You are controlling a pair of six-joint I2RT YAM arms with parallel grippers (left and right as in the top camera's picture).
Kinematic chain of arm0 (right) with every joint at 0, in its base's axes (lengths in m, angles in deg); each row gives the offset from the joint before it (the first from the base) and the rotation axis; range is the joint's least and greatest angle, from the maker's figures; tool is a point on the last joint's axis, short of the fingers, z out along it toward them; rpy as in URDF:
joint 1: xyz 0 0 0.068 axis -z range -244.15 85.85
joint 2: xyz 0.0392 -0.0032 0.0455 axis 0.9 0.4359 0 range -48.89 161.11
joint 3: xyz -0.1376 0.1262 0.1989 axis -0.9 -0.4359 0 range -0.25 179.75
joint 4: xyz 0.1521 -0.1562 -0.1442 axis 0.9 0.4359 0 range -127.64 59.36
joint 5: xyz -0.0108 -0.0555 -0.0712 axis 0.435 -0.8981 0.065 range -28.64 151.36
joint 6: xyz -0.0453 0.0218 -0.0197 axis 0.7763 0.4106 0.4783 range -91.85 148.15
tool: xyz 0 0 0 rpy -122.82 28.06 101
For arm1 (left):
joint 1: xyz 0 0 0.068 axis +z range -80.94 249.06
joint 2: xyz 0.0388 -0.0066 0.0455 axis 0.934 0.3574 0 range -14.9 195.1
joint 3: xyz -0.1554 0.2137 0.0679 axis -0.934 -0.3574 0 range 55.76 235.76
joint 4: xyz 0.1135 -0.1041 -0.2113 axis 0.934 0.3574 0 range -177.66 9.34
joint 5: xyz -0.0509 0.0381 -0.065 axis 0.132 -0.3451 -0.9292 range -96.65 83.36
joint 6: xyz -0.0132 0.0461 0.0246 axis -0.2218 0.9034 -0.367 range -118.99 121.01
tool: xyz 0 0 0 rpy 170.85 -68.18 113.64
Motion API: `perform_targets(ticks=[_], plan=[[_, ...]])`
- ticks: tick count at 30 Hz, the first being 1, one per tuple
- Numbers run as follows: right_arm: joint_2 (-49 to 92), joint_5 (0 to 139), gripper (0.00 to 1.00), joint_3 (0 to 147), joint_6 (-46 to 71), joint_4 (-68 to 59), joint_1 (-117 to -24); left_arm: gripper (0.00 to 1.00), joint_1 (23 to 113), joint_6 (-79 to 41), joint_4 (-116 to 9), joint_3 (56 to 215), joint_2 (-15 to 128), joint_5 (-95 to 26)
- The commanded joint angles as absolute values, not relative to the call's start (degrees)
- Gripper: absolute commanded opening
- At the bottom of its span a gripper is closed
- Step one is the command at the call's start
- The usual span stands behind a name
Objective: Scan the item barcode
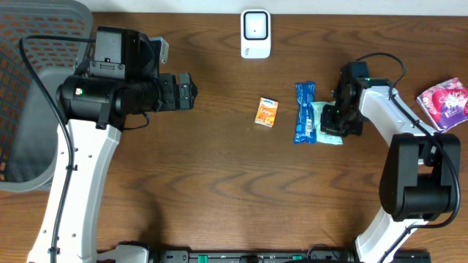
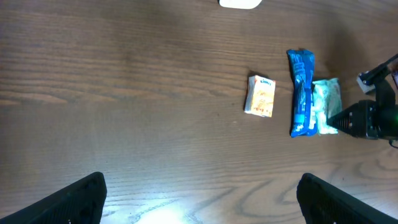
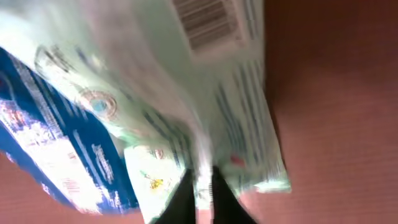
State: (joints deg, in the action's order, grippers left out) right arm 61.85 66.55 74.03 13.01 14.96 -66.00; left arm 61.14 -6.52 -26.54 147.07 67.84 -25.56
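Overhead, table centre-right: right gripper [image 1: 334, 123] sits low on the pale green packet [image 1: 324, 120], which lies just right of the blue packet [image 1: 305, 112], touching it.
Overhead, scanner: white scanner [image 1: 256, 33] stands at the far edge, well apart from the packets.
Overhead, other items: orange box [image 1: 267, 112] lies left of the blue packet; pink pack [image 1: 444, 101] sits far right, untouched.
Overhead, left arm: left gripper [image 1: 187, 93] hovers left of centre, clear of everything.
Left wrist, tool state: left gripper fingers [image 2: 74, 199] stand wide apart, holding nothing.
Left wrist, scene ahead: orange box [image 2: 260, 96], blue packet [image 2: 301, 93], pale green packet [image 2: 326, 102] in a row; right gripper [image 2: 339, 121] pressed onto the green one's edge.
Right wrist, tool state: right gripper [image 3: 202, 196] fingers just starting to open on the pale green packet's [image 3: 205, 99] thin film edge.
Right wrist, barcode: barcode [image 3: 205, 22] is visible on the packet, facing this camera; frame blurred, blue packet [image 3: 68, 155] overlaps on the left.
Step, my read: right gripper starting to open, closing again comes next.
Doing it well: raise slowly, confirm the blue packet doesn't drag along, keep the film flat, then turn the barcode toward the scanner window.
Risk: thin edge grip may slip or fold over the code.
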Motion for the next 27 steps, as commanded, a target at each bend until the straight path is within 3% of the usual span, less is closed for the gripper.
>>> perform_targets(ticks=[1, 2, 3, 5, 6, 9, 13, 20, 27], plan=[[63.0, 65.5, 0.20, 80.2, 12.6, 17.7, -66.4, 0.98, 61.3, -6.6, -26.4, 147.0, 68.0, -25.0], [63.0, 65.5, 0.31, 81.5, 13.0, 18.3, -66.4, 0.98, 61.3, -6.6, -26.4, 147.0, 68.0, -25.0], [63.0, 65.5, 0.51, 82.9, 13.0, 18.9, -66.4, 0.98, 61.3, -6.6, -26.4, 147.0, 68.0, -25.0], [63.0, 65.5, 0.69, 83.7, 13.0, 18.9, -66.4, 0.98, 61.3, -6.6, -26.4, 147.0, 68.0, -25.0], [63.0, 65.5, 0.76, 83.8, 13.0, 18.7, -66.4, 0.98, 61.3, -6.6, -26.4, 147.0, 68.0, -25.0], [63.0, 61.7, 0.85, 83.7, 13.3, 18.3, -66.4, 0.98, 61.3, -6.6, -26.4, 147.0, 68.0, -25.0], [63.0, 55.2, 0.88, 82.9, 13.4, 15.5, -65.6, 0.98, 61.3, -6.6, -26.4, 147.0, 68.0, -25.0], [63.0, 62.2, 0.88, 76.2, 12.9, 6.5, -61.1, 0.98, 61.3, -6.6, -26.4, 147.0, 68.0, -25.0], [63.0, 88.1, 0.77, 68.9, 21.8, -2.8, -53.7, 0.98, 61.3, -6.6, -26.4, 147.0, 68.0, -25.0]])
